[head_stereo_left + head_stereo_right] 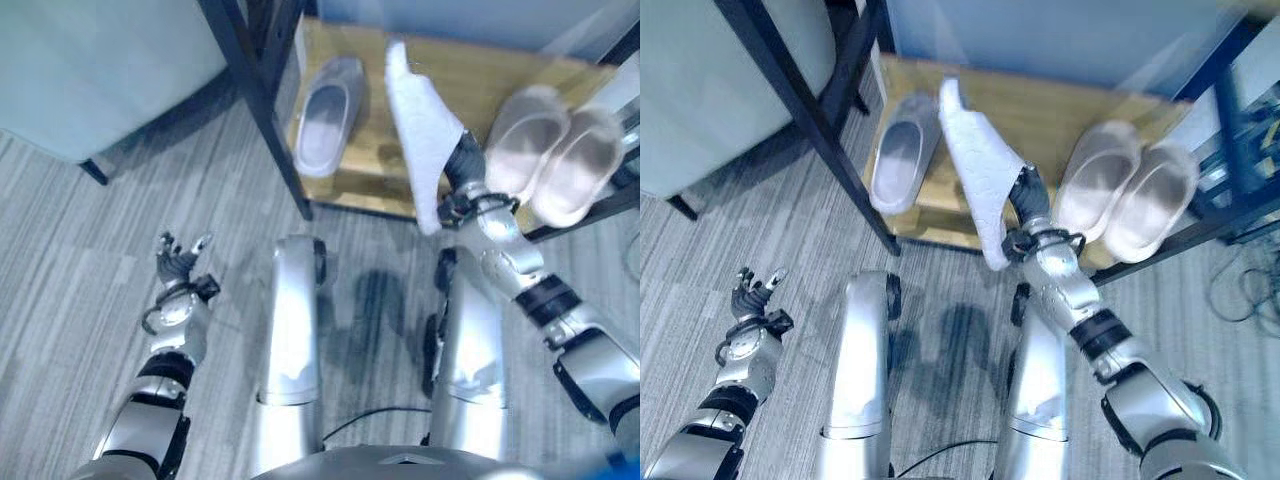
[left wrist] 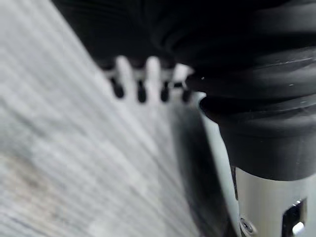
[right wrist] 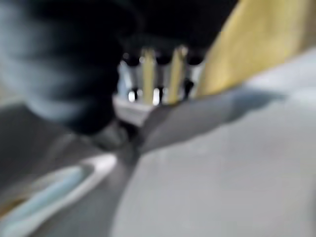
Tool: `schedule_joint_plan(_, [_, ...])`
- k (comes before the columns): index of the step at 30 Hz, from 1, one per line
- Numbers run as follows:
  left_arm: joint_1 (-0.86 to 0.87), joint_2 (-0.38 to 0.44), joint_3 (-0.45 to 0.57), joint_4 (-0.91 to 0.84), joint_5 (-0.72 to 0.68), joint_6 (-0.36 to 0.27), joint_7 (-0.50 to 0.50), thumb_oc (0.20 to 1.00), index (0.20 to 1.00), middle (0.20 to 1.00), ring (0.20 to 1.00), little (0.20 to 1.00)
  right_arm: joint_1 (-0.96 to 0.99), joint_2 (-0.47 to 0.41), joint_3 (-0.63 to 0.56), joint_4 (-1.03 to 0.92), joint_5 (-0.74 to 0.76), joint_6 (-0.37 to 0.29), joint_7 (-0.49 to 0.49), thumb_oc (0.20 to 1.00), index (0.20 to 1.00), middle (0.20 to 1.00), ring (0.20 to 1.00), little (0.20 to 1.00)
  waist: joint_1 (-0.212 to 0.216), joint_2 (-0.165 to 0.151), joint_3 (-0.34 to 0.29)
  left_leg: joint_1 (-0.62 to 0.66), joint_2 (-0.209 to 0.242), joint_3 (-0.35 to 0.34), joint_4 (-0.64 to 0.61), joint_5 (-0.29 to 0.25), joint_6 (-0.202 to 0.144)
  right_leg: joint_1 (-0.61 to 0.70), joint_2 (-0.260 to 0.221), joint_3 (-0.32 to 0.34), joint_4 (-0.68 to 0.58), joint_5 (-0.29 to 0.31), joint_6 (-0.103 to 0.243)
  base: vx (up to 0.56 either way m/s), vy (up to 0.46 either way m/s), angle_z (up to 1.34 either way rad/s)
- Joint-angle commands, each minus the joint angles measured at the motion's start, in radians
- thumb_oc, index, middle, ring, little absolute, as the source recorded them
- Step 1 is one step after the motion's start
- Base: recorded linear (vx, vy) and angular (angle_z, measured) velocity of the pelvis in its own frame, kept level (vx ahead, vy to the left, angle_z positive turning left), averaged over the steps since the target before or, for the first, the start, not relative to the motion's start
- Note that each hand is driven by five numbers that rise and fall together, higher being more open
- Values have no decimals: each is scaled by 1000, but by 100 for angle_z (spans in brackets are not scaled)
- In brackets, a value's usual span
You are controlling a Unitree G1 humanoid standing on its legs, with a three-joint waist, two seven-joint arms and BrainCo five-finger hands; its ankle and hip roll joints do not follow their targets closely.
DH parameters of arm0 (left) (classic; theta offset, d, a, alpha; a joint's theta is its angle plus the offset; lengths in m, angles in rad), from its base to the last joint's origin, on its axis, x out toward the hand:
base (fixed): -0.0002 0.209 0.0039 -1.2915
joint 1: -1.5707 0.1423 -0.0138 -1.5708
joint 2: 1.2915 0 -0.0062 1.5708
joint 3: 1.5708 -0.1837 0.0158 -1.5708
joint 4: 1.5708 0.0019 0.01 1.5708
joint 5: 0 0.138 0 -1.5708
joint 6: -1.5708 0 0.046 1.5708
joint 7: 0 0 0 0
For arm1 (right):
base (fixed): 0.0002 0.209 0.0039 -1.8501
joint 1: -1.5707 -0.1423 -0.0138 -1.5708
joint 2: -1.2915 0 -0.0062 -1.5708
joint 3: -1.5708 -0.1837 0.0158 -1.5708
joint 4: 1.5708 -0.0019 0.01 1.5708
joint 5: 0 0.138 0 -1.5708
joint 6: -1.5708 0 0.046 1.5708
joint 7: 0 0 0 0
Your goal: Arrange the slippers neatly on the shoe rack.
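On the wooden shoe rack (image 1: 480, 75) at twelve o'clock, a grey slipper (image 1: 328, 113) is lying at eleven o'clock and a beige pair (image 1: 555, 150) is sitting side by side at two o'clock. The right hand (image 1: 1032, 200) is gripping a white slipper (image 1: 980, 165) by its near end, fingers curled round it and sole showing, tilting it over the gap between them, apparently to pair it with the grey one. The left hand (image 1: 178, 262) is hanging loosely open and empty over the floor (image 1: 80, 260) at eight o'clock.
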Motion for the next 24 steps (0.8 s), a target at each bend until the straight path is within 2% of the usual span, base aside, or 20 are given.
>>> schedule_joint_plan(1, [-30,27,-20,-86,-6,-38,-16,1000,1000,1000,1000,1000,-175,-75,-55,-30,-7,-4,-18,200,200,200,200,200,23,0,110,197,16,22,-88,-37,86,139,3,63,-30,110,-96,-18,5,5])
schedule_joint_plan(5, [14,44,-19,-131,30,-32,-16,1000,1000,1000,1000,1000,-245,-76,-63,45,-6,-2,-26,200,200,200,200,200,23,3,124,196,15,20,-62,-46,79,140,7,77,-1,107,-95,-8,8,-3])
schedule_joint_plan(9, [108,63,15,-170,73,-36,-27,1000,1000,1000,1000,1000,-352,-77,-107,120,-3,-28,-59,200,200,200,200,200,32,2,124,196,20,25,-66,-43,68,147,-5,75,2,100,-99,-3,4,-2])
schedule_joint_plan(12, [139,66,-4,-163,117,-34,-34,1000,1000,1000,1000,1000,-430,-79,-108,190,5,-31,-72,200,200,200,200,200,38,-1,111,196,17,21,-72,-42,65,153,-6,71,-4,100,-100,-5,23,-1])
schedule_joint_plan(17, [170,38,-57,-112,129,-19,-66,1000,1000,1000,1000,1000,-497,-55,-89,195,-11,-36,-90,200,200,200,200,200,38,0,91,196,19,15,-65,-45,61,158,-2,64,-11,104,-99,0,45,-1])
schedule_joint_plan(19, [158,33,-82,-77,118,-11,-84,1000,1000,1000,1000,1000,-562,-39,-54,256,-33,-17,-100,200,200,200,200,200,38,0,91,196,18,11,-58,-47,60,157,-1,66,-9,108,-99,-20,54,-1])
schedule_joint_plan(24, [104,27,-141,-38,118,-1,-98,1000,1000,1000,1000,1000,-705,62,54,529,-274,90,-143,200,200,200,200,200,46,-2,105,196,19,8,-35,-57,63,159,-1,72,-1,110,-96,-18,51,-2])
